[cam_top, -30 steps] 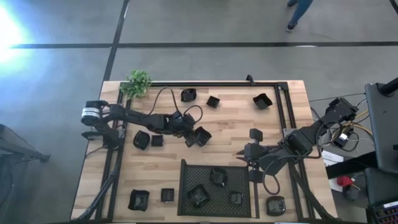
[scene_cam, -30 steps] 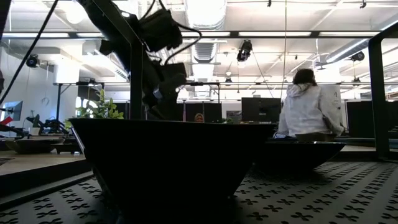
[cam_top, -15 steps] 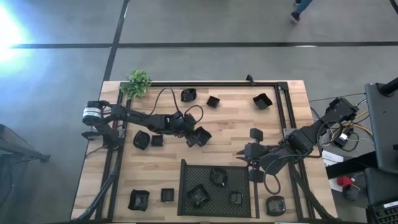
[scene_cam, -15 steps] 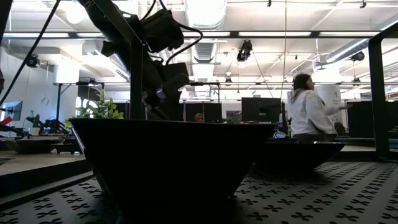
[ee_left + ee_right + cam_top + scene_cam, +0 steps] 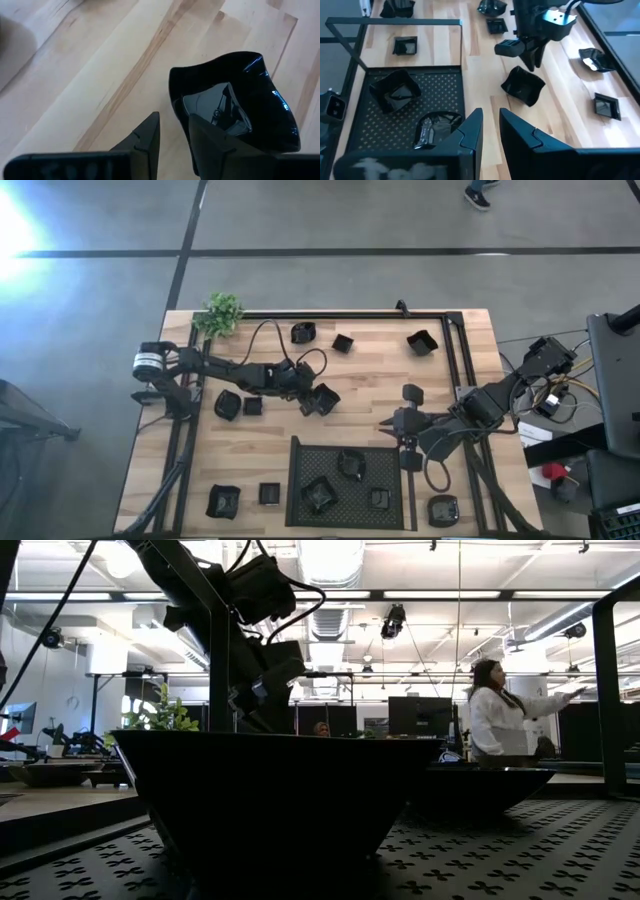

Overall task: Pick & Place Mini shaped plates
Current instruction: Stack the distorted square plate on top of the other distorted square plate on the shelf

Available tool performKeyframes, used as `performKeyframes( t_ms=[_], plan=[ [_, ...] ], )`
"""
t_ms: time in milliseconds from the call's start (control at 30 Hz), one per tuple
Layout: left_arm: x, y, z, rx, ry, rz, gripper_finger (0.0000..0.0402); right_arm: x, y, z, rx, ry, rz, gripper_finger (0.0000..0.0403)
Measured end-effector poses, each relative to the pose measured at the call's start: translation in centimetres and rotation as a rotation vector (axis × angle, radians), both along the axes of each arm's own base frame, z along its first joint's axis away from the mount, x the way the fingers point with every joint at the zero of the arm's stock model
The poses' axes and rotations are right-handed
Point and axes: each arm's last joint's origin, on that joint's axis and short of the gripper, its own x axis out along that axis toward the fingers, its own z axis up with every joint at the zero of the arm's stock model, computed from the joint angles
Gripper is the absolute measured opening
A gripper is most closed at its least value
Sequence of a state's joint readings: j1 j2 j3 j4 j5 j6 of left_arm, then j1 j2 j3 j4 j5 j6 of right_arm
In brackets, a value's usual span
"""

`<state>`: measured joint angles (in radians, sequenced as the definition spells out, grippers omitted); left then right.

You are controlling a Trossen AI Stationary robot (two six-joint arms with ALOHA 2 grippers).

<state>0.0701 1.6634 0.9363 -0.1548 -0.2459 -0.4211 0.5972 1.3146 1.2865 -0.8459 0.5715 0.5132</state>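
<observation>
Mini shaped plates lie scattered over the bench. The one in hand sits at the frame's centre, just above the mesh tray. The left jaws are down at its left edge. They stand apart, one finger over the glossy bowl and the other outside, so the rim runs through the gap unclamped.

The hold would be on a thin, slick, slanted wall near a corner. On closing, the dish could squirt out, tip or spin, or swing loose on the lift. If the inner finger presses the floor of the dish, it may skid towards the tray rim.

Three dishes already lie in the tray, so a careless drop could land on one.

The right jaws hover by the tray's upper right corner, slightly apart and empty, close to the carrying path. Another dish sits just above them. More dishes lie centre-left and along the top, by the plant.
</observation>
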Motion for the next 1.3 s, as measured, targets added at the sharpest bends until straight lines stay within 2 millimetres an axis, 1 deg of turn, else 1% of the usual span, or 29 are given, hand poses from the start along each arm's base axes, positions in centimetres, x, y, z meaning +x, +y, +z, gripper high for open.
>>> performKeyframes(
  t_ms=[133,300,633,867,1200,1300],
  plan=[
    [0.2,0.1,0.2,-0.023,-0.039,0.033,0.0099,-0.1,-0.1,0.2,0.0,-0.01,-0.006,0.0061],
    [0.2,0.1,0.2,-0.031,-0.048,0.044,0.0099,-0.2,-0.2,0.3,-0.012,-0.013,0.008,0.0059],
    [0.5,0.1,-0.9,-0.043,-0.021,0.055,0.0099,-0.2,-0.2,0.3,-0.047,-0.008,0.039,0.0059],
    [0.7,0.1,-2.3,-0.07,0.024,0.045,0.0099,-0.2,-0.2,0.4,-0.044,-0.011,0.039,0.0061],
    [0.9,-0.1,-2.5,-0.107,0.021,0.019,0.0098,-0.2,-0.1,0.4,-0.04,-0.015,0.04,0.0061],
    [0.9,-0.1,-2.5,-0.112,0.019,0.024,0.0088,-0.2,-0.1,0.4,-0.039,-0.016,0.04,0.0059]
  ],
)
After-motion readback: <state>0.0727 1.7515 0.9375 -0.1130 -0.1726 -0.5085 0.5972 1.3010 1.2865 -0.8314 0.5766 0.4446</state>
